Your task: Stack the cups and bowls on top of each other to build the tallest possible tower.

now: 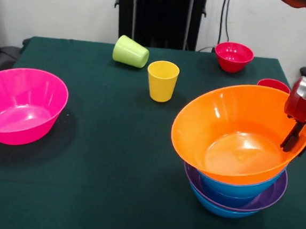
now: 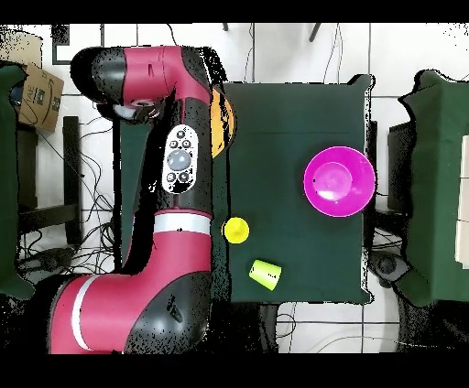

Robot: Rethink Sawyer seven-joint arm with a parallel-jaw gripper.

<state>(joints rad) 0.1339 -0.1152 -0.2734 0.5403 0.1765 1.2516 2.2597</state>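
The arm (image 2: pixel 174 183), red and black, reaches up along the picture's left part in the overhead view, bent at the top. In the front view its gripper (image 1: pixel 293 138) comes down at the right edge; one dark finger (image 1: pixel 291 137) shows, pointing down; whether the jaws are closed is unclear.

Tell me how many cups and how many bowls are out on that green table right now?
Cups: 3, yellow, lime green on its side, red, partly hidden behind the orange bowl.
Bowls: 6, pink, small red, orange, then blue, purple and blue stacked under it.
Total: 9.
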